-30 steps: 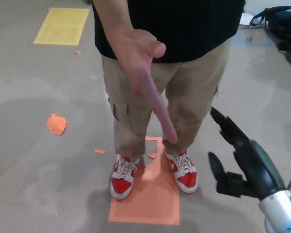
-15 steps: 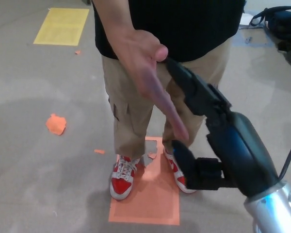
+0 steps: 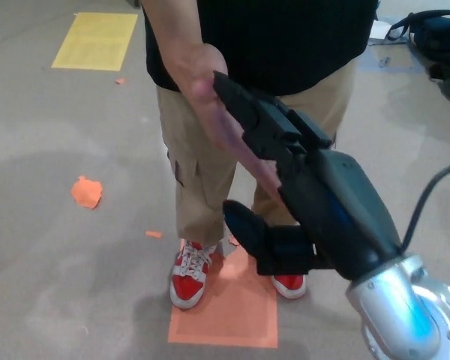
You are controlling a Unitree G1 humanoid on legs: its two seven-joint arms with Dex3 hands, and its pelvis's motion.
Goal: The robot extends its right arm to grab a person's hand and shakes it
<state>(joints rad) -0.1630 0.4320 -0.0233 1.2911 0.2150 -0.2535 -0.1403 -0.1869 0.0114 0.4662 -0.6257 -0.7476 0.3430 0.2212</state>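
Observation:
A person in a black shirt and tan trousers stands in front of me and holds a hand (image 3: 207, 105) out, fingers pointing down toward me. My right hand (image 3: 300, 180) reaches up from the lower right. Its two thick fingers (image 3: 256, 114) lie along the person's palm and cover most of it. The thumb (image 3: 247, 223) hangs below, apart from the person's fingers, so the hand stands open against theirs. My left hand does not show.
The person's red and white shoes (image 3: 189, 277) stand on an orange floor rectangle (image 3: 232, 319). An orange scrap (image 3: 86, 191) lies to the left, a yellow rectangle (image 3: 96, 39) farther back. A dark bag (image 3: 435, 37) sits at the back right.
My right hand has risen from the lower right and pushed forward and to the left until its fingers lie over the person's palm. The person's hand has stayed almost in place.

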